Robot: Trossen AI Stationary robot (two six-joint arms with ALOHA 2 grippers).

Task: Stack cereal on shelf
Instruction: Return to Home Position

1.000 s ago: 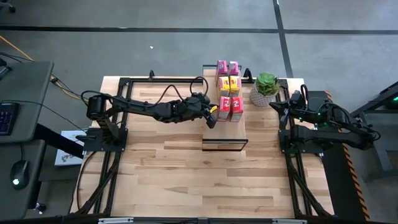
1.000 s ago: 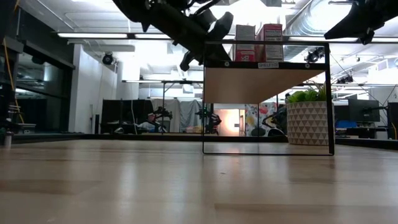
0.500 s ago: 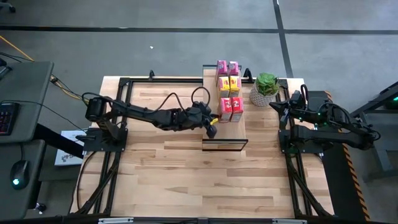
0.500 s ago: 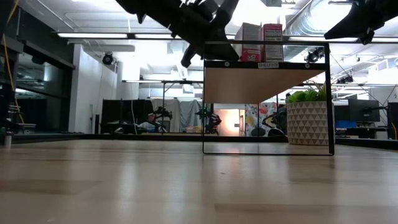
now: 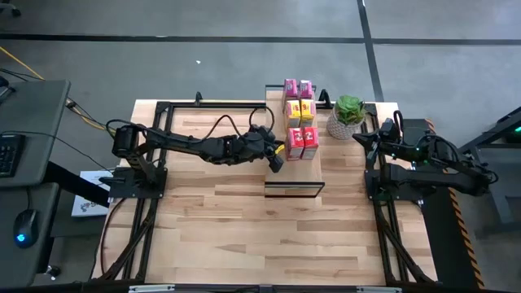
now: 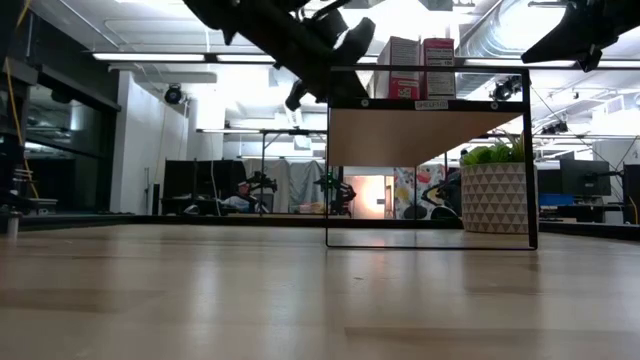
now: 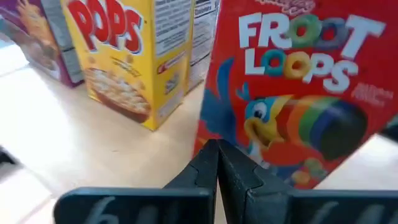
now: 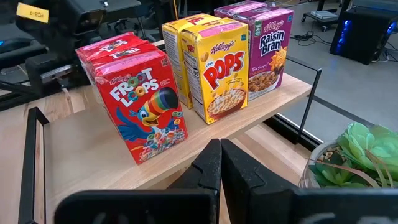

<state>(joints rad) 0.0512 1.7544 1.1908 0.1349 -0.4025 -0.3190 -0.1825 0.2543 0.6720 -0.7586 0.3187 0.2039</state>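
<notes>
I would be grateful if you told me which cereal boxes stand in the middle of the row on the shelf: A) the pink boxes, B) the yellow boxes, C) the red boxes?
B: on the shelf the yellow boxes stand between the pink boxes and the red boxes.

Shelf [image 5: 295,172] runs out from the table's [image 5: 244,228] far edge, right of centre. On it, cereal pairs [image 5: 299,122] in a line: Raisin Bran [image 5: 298,88] farthest, Pops [image 5: 299,112] middle, Froot Loops [image 5: 301,142] nearest. Plant [image 5: 348,115] sits just right of it.
</notes>
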